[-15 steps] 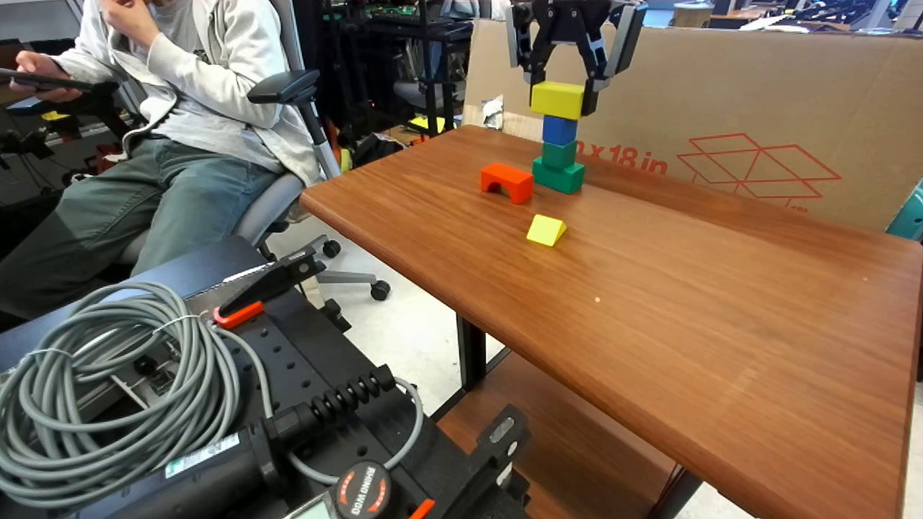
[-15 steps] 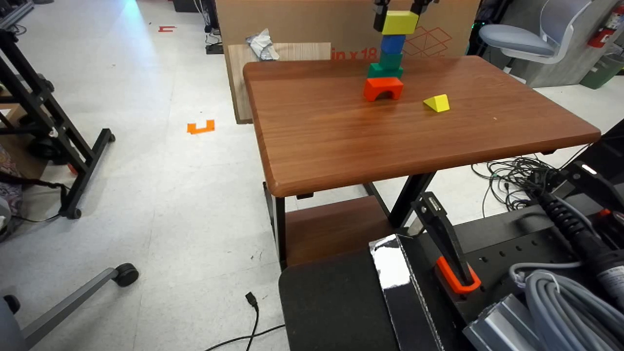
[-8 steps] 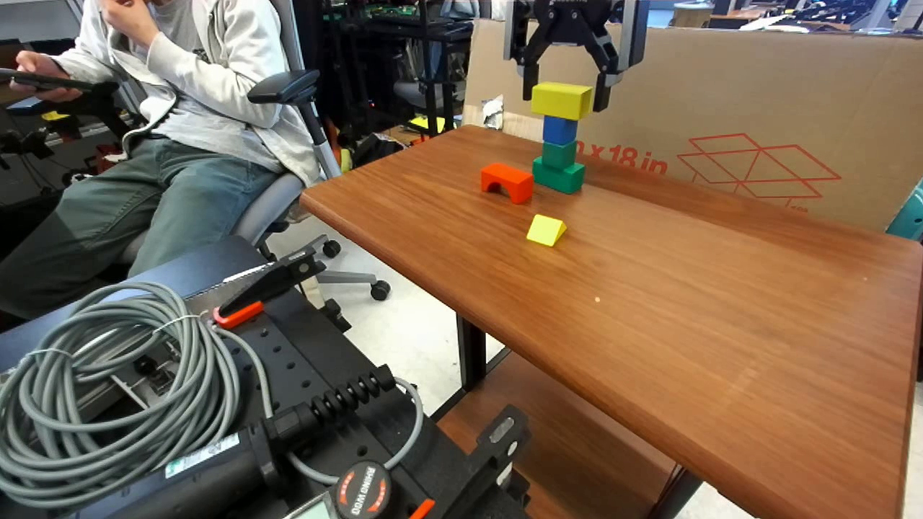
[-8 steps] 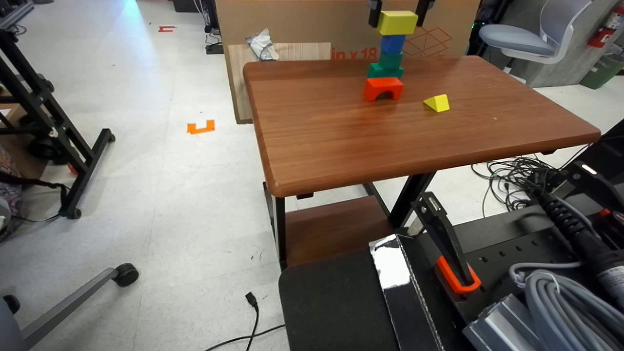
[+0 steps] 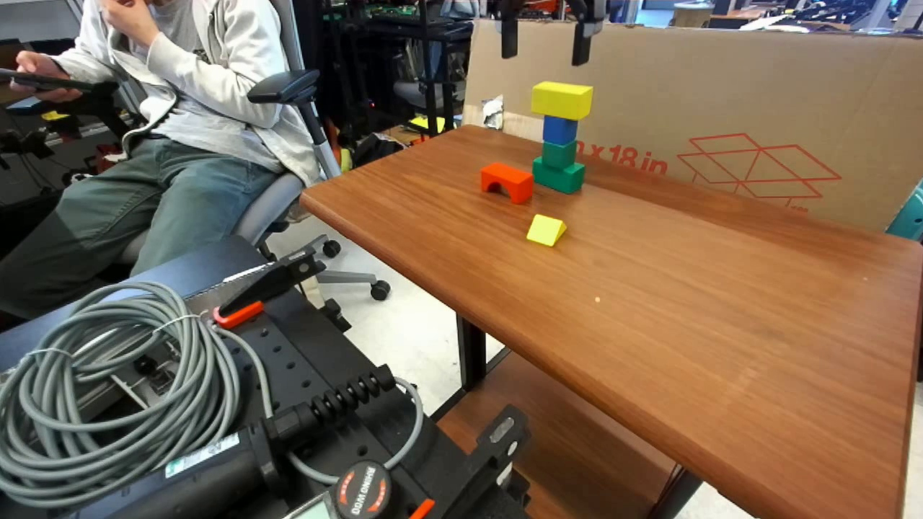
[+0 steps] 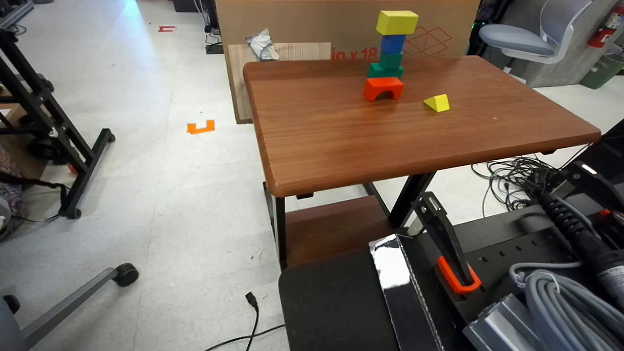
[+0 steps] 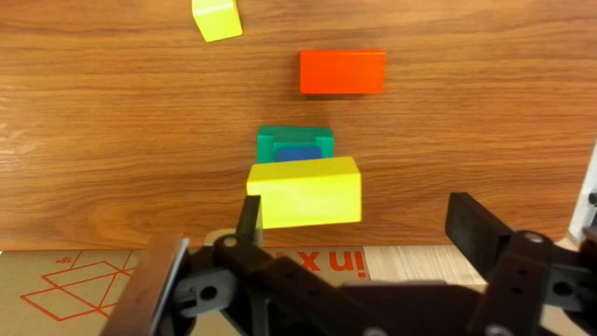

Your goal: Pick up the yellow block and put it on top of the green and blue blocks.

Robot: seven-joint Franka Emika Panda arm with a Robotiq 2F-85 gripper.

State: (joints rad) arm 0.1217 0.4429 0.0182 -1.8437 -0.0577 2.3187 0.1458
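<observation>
The yellow block (image 5: 561, 100) lies lengthwise across the top of a small tower, resting on the blue block (image 5: 559, 130). Beneath the blue one is a small green block (image 5: 559, 154), which stands on a wider green base block (image 5: 558, 176). In an exterior view the yellow block (image 6: 397, 22) overhangs the blue block (image 6: 393, 44), more to one side. My gripper (image 5: 545, 58) hovers above the tower, apart from it, fingers wide and nothing between them. In the wrist view one finger of the gripper (image 7: 357, 198) overlaps a corner of the yellow block (image 7: 310, 196).
An orange-red arch block (image 5: 507, 182) stands beside the tower, and a small yellow wedge (image 5: 546, 230) lies farther out on the wooden table (image 5: 685, 303). A cardboard sheet (image 5: 750, 86) rises behind the table's far edge. Someone sits in a chair off to the side.
The gripper has let go of the yellow block, spread its fingers and risen, leaving one exterior picture entirely. The block turned slightly at release and stays on the tower.
</observation>
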